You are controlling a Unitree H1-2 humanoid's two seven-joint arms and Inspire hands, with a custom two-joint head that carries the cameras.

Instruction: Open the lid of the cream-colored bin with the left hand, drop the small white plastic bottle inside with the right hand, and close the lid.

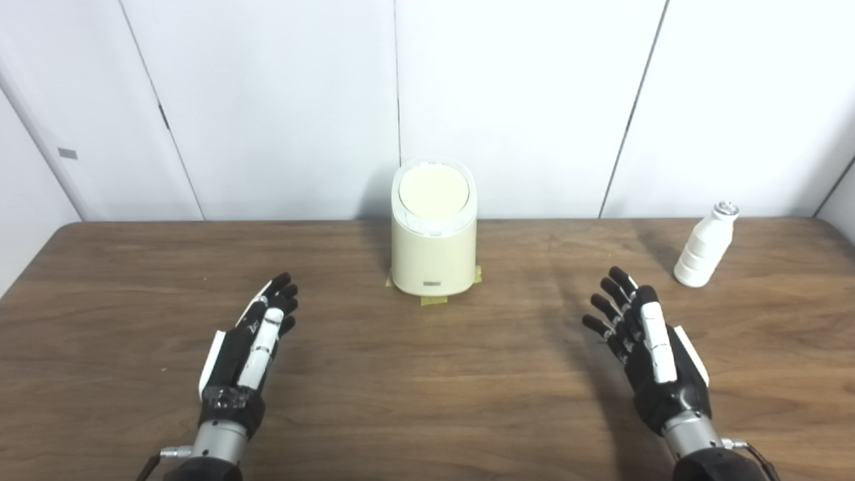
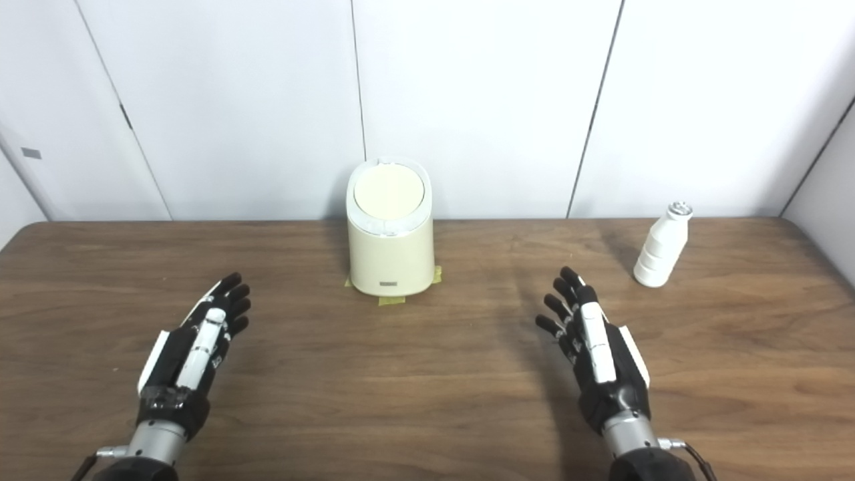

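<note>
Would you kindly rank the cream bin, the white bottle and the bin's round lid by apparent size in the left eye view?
1. cream bin
2. round lid
3. white bottle, close to the lid, so this order is unsure.

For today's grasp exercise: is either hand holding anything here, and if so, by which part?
Nothing is held. The left hand and right hand are open over the table, apart from the bin and the bottle.

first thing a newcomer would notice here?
Probably the cream-colored bin standing mid-table near the far edge, its round lid shut. Next, the two black-and-white hands lying open over the near table, left hand and right hand, both empty. Last, the small white bottle upright at far right.
</note>
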